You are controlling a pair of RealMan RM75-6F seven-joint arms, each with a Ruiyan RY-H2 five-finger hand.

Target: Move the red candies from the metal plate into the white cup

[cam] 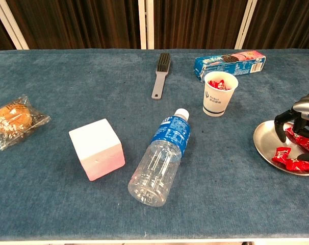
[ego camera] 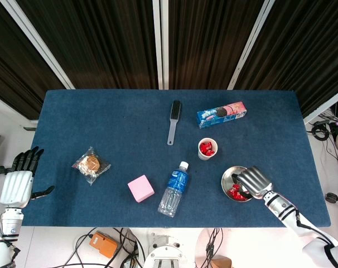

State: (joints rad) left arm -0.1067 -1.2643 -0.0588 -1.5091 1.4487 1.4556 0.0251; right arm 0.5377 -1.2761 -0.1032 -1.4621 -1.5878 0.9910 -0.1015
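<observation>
The white cup [ego camera: 207, 148] [cam: 219, 95] stands right of centre with red candies inside. Near the table's front right, the metal plate [ego camera: 227, 177] [cam: 264, 135] holds several red candies [ego camera: 235, 192] [cam: 284, 153]. My right hand [ego camera: 252, 181] [cam: 302, 122] hangs over the plate. Its fingers [cam: 282, 118] and thumb are spread apart and curl down around the candies. I see no candy lifted in it. My left hand [ego camera: 17, 181] hangs open beyond the table's left edge, holding nothing.
A water bottle [ego camera: 173, 190] [cam: 162, 158] lies in front of the cup, beside a pink cube [ego camera: 140, 188] [cam: 97, 148]. A brush [ego camera: 173, 121] [cam: 161, 74] and a cookie box [ego camera: 221, 114] [cam: 230, 62] lie behind. A wrapped snack [ego camera: 91, 164] [cam: 14, 120] lies at the left.
</observation>
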